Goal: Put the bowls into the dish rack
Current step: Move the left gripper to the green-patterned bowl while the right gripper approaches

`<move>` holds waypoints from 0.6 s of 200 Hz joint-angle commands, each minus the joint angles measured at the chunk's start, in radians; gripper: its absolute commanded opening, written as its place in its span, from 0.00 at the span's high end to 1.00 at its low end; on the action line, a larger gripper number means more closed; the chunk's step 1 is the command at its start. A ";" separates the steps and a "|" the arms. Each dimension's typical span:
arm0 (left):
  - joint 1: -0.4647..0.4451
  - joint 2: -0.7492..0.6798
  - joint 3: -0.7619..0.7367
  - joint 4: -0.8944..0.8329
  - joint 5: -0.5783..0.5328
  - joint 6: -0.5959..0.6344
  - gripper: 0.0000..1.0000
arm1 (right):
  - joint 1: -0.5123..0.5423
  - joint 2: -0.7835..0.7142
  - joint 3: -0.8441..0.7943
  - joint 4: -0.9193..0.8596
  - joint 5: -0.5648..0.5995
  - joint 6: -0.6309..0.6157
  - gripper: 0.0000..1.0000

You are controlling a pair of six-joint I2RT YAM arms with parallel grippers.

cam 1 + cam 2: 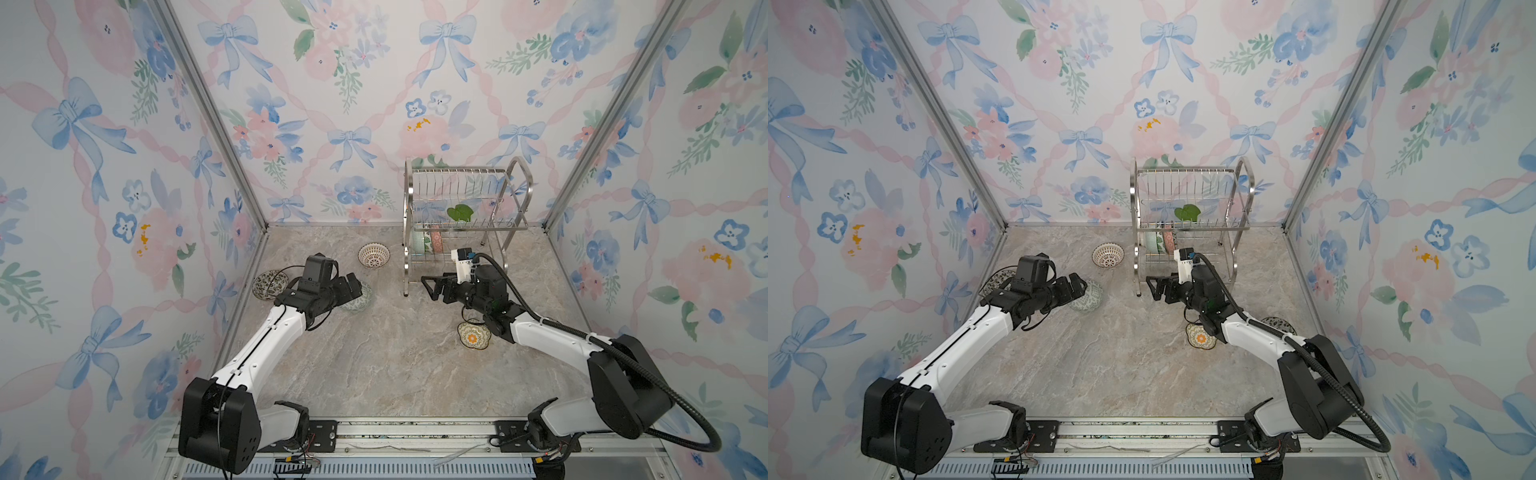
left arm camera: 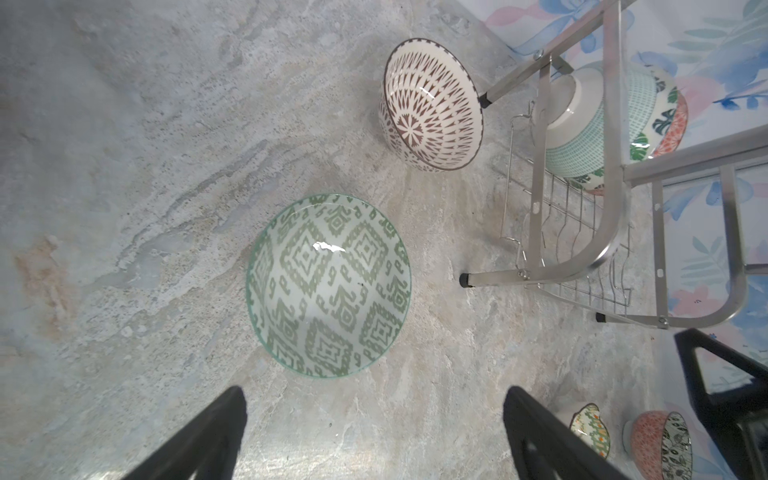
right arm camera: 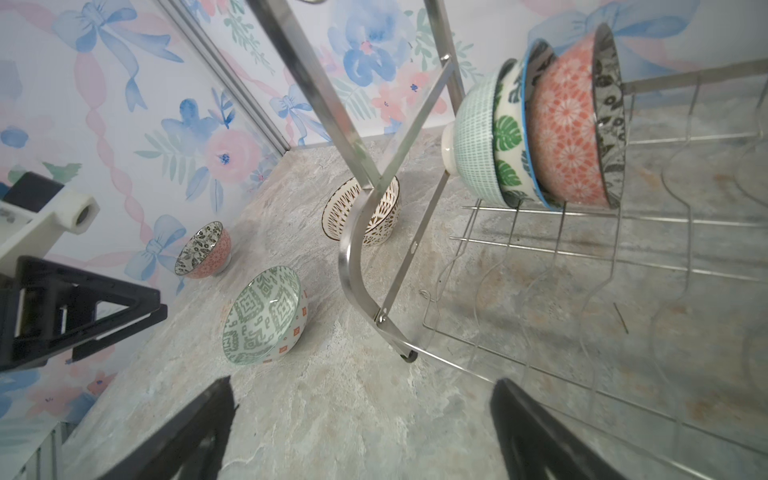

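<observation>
Marbled tabletop (image 1: pixel 374 365) w/ floral walls (image 1: pixel 353 83), dish rack (image 1: pixel 457 169) at rear; left hand (image 1: pixel 356 286) & right hand (image 1: pixel 428 288) agape, empty

dish rack (image 3: pixel 349 257): shiny steel wire | green geometric bowl (image 2: pixel 328 286): glossy ceramic | tabletop (image 2: pixel 124 166): matt marbled stone

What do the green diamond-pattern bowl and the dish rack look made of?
The green diamond-pattern bowl looks like glazed ceramic, glossy: a sharp white glare spot sits inside it. The dish rack looks like polished metal, probably stainless steel: bright reflective tubes and thin wire dividers.
</observation>
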 commanded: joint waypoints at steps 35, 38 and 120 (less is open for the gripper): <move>0.004 0.011 0.010 -0.006 -0.119 -0.107 0.02 | 0.057 -0.066 0.067 -0.231 0.067 -0.099 0.03; 0.004 0.010 0.009 -0.007 -0.122 -0.107 0.02 | 0.061 -0.066 0.073 -0.238 0.073 -0.103 0.03; 0.122 -0.061 -0.071 -0.101 -0.188 -0.008 0.02 | 0.175 -0.055 0.124 -0.314 0.168 -0.166 0.04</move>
